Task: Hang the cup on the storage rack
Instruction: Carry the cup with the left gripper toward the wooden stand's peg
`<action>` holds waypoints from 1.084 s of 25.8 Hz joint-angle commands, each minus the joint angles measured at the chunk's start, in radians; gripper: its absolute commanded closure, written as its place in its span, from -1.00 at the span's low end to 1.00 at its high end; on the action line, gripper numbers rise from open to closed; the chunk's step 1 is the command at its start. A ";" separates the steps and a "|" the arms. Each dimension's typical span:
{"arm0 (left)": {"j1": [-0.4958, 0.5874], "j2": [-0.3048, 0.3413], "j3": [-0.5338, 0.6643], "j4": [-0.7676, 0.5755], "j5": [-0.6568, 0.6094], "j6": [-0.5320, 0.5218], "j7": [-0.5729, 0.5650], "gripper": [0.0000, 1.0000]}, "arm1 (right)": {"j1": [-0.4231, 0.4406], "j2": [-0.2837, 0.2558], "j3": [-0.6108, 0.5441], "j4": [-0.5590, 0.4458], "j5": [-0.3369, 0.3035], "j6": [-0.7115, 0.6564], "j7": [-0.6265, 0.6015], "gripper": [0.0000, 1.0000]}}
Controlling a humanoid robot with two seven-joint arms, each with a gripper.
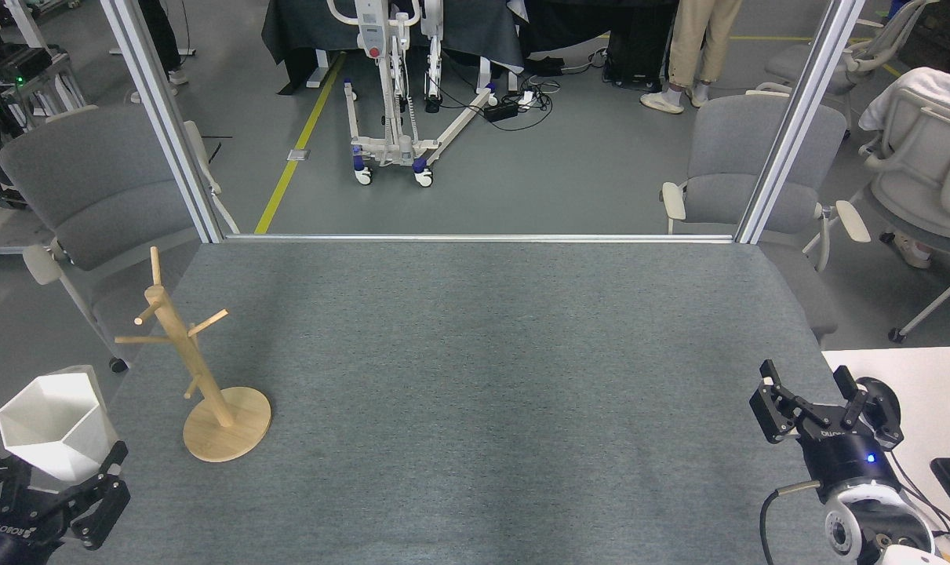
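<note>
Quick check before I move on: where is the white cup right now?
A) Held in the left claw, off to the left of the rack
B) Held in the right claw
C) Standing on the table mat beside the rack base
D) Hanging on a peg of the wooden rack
A: the cup sits in the left claw at the lower left corner, apart from the storage rack, whose pegs are all bare.

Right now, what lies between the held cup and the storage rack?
Nothing: in the head view only bare grey table separates the cup, held by the left gripper, from the storage rack.
</note>
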 commanded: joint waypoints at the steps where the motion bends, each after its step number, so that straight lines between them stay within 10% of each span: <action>1: -0.059 0.004 -0.009 0.038 -0.097 0.056 0.000 1.00 | 0.041 0.014 -0.007 -0.029 0.016 -0.007 -0.009 -1.00; 12: -0.197 0.006 -0.069 0.196 -0.266 0.262 0.003 1.00 | 0.041 0.014 -0.007 -0.018 0.014 0.005 -0.012 -1.00; 28: -0.237 -0.001 -0.156 0.217 -0.289 0.297 -0.003 1.00 | 0.044 0.014 0.000 -0.017 0.007 0.002 -0.012 -1.00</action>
